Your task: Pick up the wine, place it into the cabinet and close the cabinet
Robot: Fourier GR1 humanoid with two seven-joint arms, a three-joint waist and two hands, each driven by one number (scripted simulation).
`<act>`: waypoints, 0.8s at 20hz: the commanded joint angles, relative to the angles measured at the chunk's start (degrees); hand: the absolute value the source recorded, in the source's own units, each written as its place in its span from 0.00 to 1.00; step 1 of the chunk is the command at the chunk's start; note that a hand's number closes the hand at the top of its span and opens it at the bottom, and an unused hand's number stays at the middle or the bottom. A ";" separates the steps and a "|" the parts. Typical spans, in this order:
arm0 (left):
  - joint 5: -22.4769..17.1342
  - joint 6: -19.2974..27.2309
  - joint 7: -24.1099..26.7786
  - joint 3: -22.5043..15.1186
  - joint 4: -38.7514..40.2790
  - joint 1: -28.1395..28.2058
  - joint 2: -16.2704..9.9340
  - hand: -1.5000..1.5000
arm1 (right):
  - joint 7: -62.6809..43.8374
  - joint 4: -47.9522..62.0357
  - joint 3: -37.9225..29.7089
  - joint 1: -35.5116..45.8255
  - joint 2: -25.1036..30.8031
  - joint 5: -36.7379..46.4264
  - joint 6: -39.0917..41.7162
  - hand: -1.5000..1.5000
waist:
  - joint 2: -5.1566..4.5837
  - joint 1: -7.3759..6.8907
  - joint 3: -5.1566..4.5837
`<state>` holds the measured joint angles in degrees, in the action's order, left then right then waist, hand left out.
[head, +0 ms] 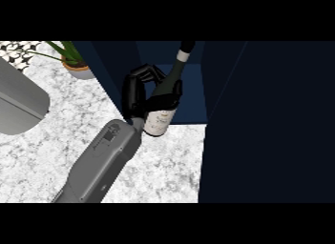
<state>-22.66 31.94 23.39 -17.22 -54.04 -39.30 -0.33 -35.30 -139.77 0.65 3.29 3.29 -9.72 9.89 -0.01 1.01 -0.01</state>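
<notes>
One hand (137,93), fingers curled round wine btl (164,102), holds it at open cabinet (191,81) front, above counter (36,157).

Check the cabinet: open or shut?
Open. The cabinet interior shows behind the wine bottle, which the hand holds at the opening; its door stands swung out.

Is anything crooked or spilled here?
Nothing is spilled. The wine bottle leans a little, neck toward the top, but only because the hand is curled round it, holding it at the open dark blue cabinet. The potted plant stands upright on the marble counter.
</notes>
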 commanded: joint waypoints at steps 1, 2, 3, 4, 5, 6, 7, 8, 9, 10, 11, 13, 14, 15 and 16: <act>0.76 -1.83 0.00 2.50 5.12 -2.45 0.31 1.00 | -0.52 -7.41 -0.21 -4.56 -0.47 -4.93 0.84 0.00 | -0.03 -0.05 0.02; -0.37 -2.05 2.53 2.64 9.65 -5.92 0.32 1.00 | -1.60 -3.85 0.17 1.10 -0.53 -2.55 -1.24 0.00 | -0.20 0.11 -0.01; -0.58 -1.74 2.26 2.61 9.98 -5.38 0.32 1.00 | -3.47 -8.79 -2.00 -2.37 0.60 -7.07 -0.20 0.00 | -0.13 0.57 0.01; -2.42 2.18 1.37 -0.31 9.29 -6.88 0.32 1.00 | -3.86 -6.03 0.14 -0.66 0.63 -5.05 0.03 0.00 | -0.11 0.40 0.00; -0.54 -0.33 -0.13 3.46 11.17 -8.45 0.32 1.00 | -3.06 -4.17 1.51 2.25 -0.98 -1.63 -2.23 0.00 | -0.12 -0.10 -0.01; -0.70 -3.21 2.84 5.06 12.11 -6.61 0.25 1.00 | -6.90 -9.37 0.67 0.45 0.50 -4.15 -2.02 0.00 | -0.08 0.11 -0.02; -3.01 -1.94 3.05 3.23 14.89 -9.78 0.32 1.00 | -3.46 -3.13 1.34 3.46 -0.25 -2.93 -1.65 0.00 | -0.24 0.31 -0.02; -1.61 -2.10 3.74 6.20 16.74 -9.91 0.33 1.00 | 0.08 -6.70 -0.32 -3.56 -0.13 -5.64 1.23 0.00 | -0.22 0.66 0.03; -2.05 -3.05 5.38 6.01 18.97 -11.29 0.33 1.00 | -2.85 -5.85 -0.49 -0.21 0.57 -5.25 -0.05 0.00 | -0.27 0.60 0.00; -2.45 -0.75 4.56 5.78 19.02 -14.01 0.33 1.00 | 2.54 -3.59 -1.04 -4.29 -0.48 -6.45 2.33 0.00 | -0.31 0.99 0.05; -0.60 -1.82 5.67 7.98 21.63 -14.54 0.10 1.00 | -0.50 -4.37 -1.88 -1.54 0.57 -6.28 1.23 0.00 | -0.30 0.59 0.02; -0.45 -0.60 9.55 6.50 22.22 -13.63 0.32 1.00 | -2.46 -7.02 -1.85 -1.44 0.82 -6.30 0.41 0.00 | -0.29 0.98 0.00; -0.04 0.18 9.68 7.81 24.33 -16.45 0.33 1.00 | -2.02 -6.77 0.72 -1.11 -0.69 -4.23 -0.38 0.00 | -0.38 1.22 -0.01; -1.05 1.20 9.77 8.42 26.17 -18.94 0.33 1.00 | -3.06 -7.25 1.81 -0.18 -0.49 -2.85 -0.77 0.00 | -0.50 1.74 -0.03; -0.40 -1.29 12.06 8.50 25.21 -15.74 0.33 1.00 | -2.50 -6.12 0.29 -0.45 -0.17 -4.14 -0.55 0.00 | -0.29 0.65 -0.01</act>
<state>-23.37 31.33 31.68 -10.11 -32.12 -53.77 -0.04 -35.05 -139.38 1.45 4.09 3.08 -9.91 10.02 -0.31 1.93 -0.02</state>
